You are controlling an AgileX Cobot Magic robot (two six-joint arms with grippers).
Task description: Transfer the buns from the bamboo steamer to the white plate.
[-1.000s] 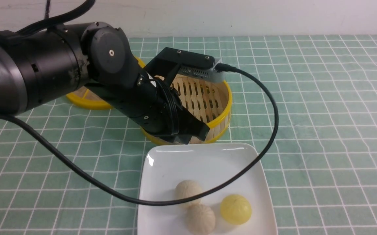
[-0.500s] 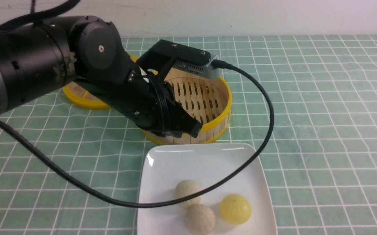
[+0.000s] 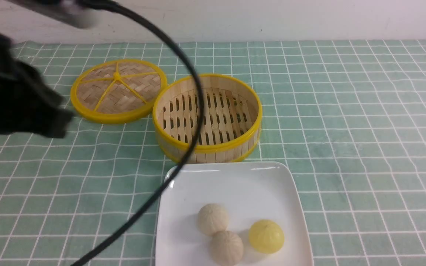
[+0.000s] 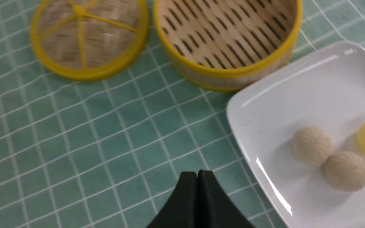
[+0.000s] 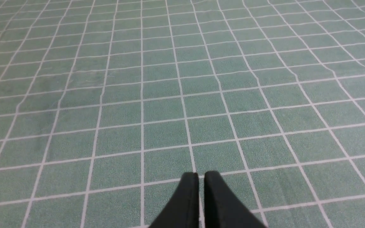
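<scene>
3 buns (image 3: 231, 234) on plate (image 3: 183, 192), steamer (image 3: 207, 117) just behind it. L fingers (image 4: 197, 177) together; R fingers (image 5: 190, 183) slightly apart, holding nothing.

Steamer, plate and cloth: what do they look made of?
Steamer: light bamboo or wood slats, matte, with smooth yellow rims that may be plastic. Plate: glossy white, likely ceramic or melamine, judging by its sharp highlights. Cloth: soft matte green fabric with white grid lines that ripple.
</scene>
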